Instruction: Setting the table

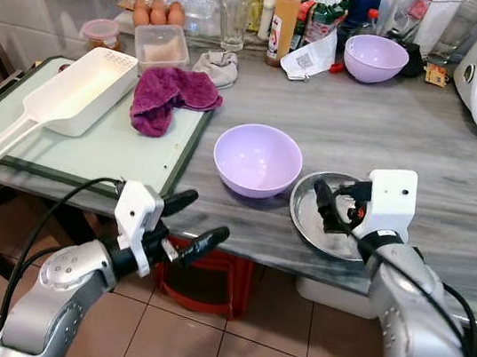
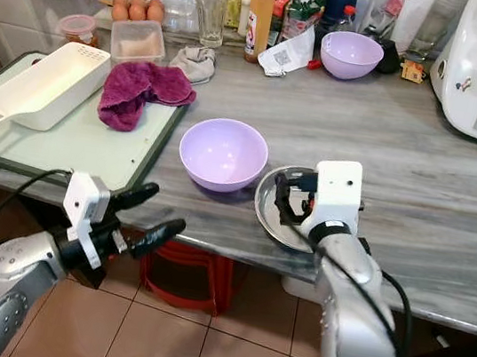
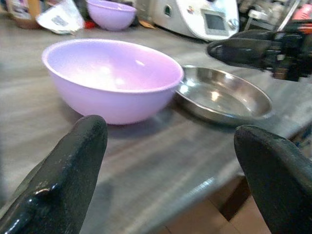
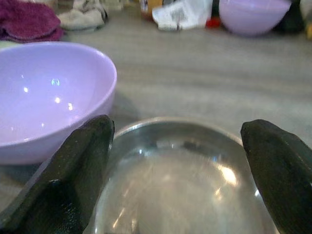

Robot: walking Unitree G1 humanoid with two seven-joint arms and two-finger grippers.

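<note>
Grey marbled bench [image 1: 421,161], cluttered along back wall. Lilac bowl [image 1: 257,159] near front edge, steel plate [image 1: 318,216] just beside it on robot's right, rims close. Right tool [image 1: 335,206] hovers over plate, fingers spread wide. Left tool [image 1: 187,221] in front of bench edge, short of bowl, fingers spread wide, holding nothing. Second lilac bowl [image 1: 375,58] at back. Purple cloth [image 1: 168,96] on green tray [image 1: 90,152] beside white scoop [image 1: 66,99].

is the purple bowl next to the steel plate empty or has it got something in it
Empty. The purple bowl stands upright beside the steel plate, and its inside shows only bare, glossy lavender surface with light reflections.
</note>
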